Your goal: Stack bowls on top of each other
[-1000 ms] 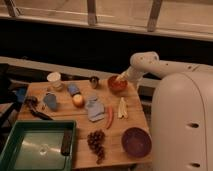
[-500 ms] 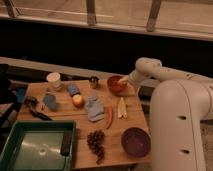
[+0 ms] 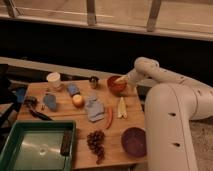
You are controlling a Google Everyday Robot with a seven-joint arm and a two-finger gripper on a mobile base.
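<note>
The small orange-red bowl stands at the far right edge of the wooden table. The larger dark purple-maroon bowl rests at the table's near right corner, apart from the orange one. My gripper is at the orange-red bowl's right rim, at the end of the white arm that bends in from the right.
On the table lie a white cup, a small metal cup, blue toys, an apple, a blue cloth, a red chilli, a banana piece, grapes and a green tray.
The arm has dipped and turned slightly, and the gripper stays at the orange-red bowl. The bowl has shifted slightly left. The robot's white body now fills less of the right side.
</note>
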